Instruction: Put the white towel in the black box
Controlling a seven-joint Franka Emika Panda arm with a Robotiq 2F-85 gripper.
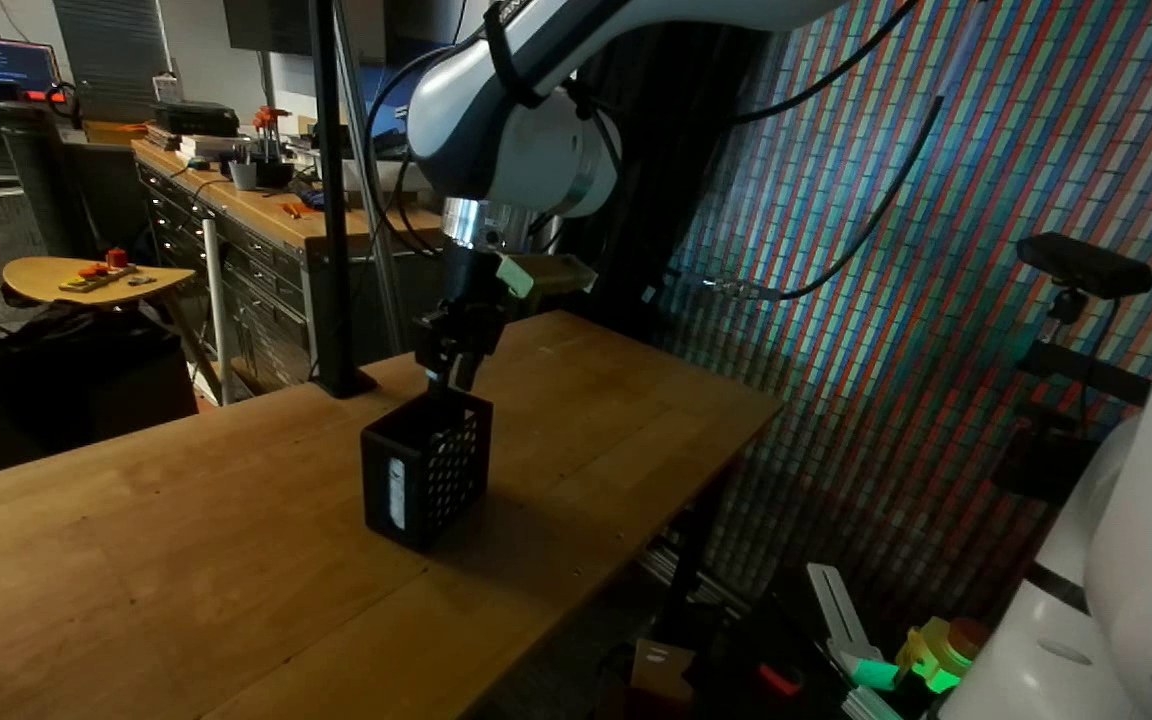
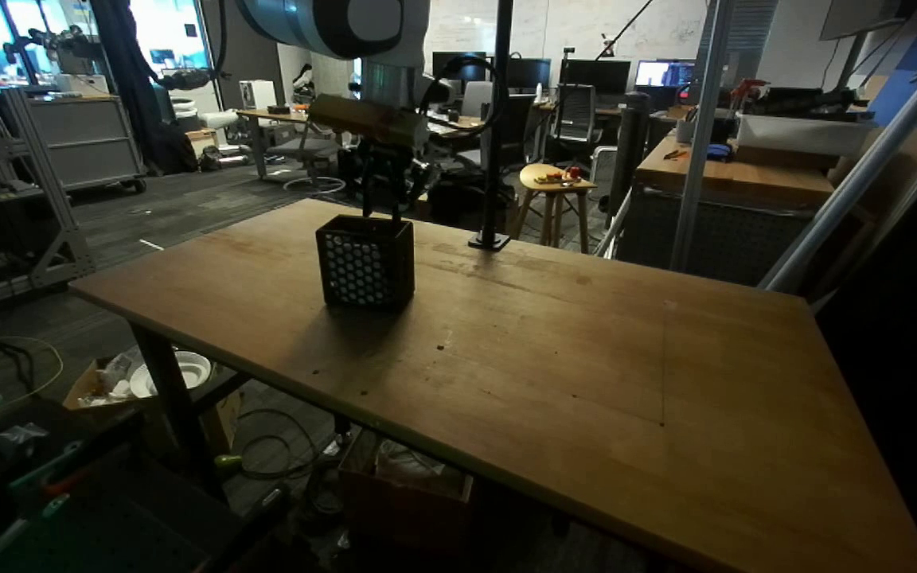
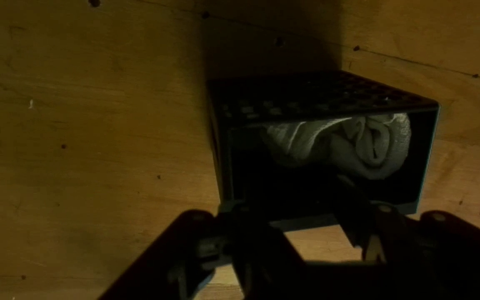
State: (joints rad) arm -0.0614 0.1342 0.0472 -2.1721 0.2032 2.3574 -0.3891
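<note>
Hand (image 2: 382, 209) hangs spread at the black box's (image 2: 406, 270) rim, towel (image 3: 369, 146) inside, tabletop (image 2: 586, 350) on every side.

A wide worktop of brown wood (image 1: 186, 560) is seen in both exterior views, and a tall black post (image 1: 331, 200) stands near its edge. Beyond the post is a wooden stool with rounded top (image 1: 41, 272), carrying small red and yellow objects (image 1: 116, 258). In an exterior view, lower than the worktop, an open brown cardboard box (image 2: 226, 414) holds a round white dish (image 2: 197, 368).
</note>
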